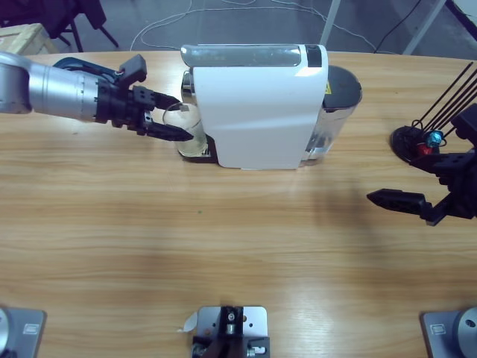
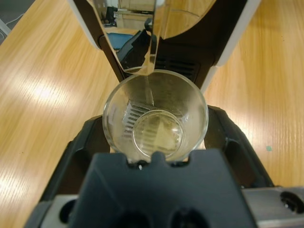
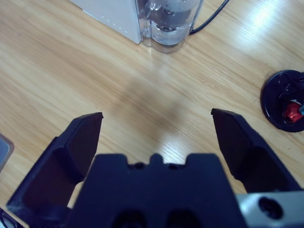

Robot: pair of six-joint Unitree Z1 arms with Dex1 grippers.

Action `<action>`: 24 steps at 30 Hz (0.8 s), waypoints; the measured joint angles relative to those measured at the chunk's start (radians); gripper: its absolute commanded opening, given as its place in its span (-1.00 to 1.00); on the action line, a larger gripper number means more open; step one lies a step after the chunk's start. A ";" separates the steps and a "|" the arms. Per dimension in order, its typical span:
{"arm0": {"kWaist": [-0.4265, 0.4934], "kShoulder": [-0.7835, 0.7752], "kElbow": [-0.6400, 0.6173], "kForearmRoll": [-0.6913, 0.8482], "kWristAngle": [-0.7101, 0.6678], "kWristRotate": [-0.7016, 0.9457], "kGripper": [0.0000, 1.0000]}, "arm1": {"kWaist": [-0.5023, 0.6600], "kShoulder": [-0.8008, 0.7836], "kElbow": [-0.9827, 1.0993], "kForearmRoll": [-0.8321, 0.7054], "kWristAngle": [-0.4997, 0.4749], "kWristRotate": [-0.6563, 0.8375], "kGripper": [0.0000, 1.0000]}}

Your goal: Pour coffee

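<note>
A clear glass cup [image 1: 186, 125] stands on the drip tray under the spout of the white coffee machine [image 1: 257, 104]. My left gripper [image 1: 165, 119] reaches in from the left, shut on the cup with one black jaw on each side. Along the left wrist view the cup [image 2: 190, 102] fills the space between the jaws, right below the machine's dark spout [image 2: 152, 28]. A thin pale stream runs down into the cup, and a little yellowish coffee [image 2: 159, 137] lies at its bottom. My right gripper [image 1: 410, 186] hovers open over bare table at the right, nothing between its jaws [image 3: 156, 116].
The machine's clear water tank [image 1: 335, 112] sits at its right end, also seen as the tank [image 3: 168, 19] with a black cable beside it. A black wire stand with a round base [image 1: 417, 142] holding red and blue bits stands at the far right, near my right gripper.
</note>
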 measured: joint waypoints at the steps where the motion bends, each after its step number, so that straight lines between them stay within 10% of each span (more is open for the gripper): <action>1: 0.005 -0.007 0.008 -0.001 0.000 -0.002 -1.00 | 0.000 0.000 0.000 0.000 0.000 0.000 1.00; 7: 0.099 -0.113 0.069 -0.001 0.039 -0.068 -1.00 | 0.000 0.000 0.000 0.000 0.000 0.000 1.00; 14: 0.245 -0.231 0.077 -0.091 0.411 -0.319 -1.00 | 0.000 0.000 0.000 0.000 0.000 0.000 1.00; 24: 0.371 -0.018 0.047 -0.320 0.606 -0.502 -1.00 | 0.000 -0.001 0.000 0.000 0.000 0.000 1.00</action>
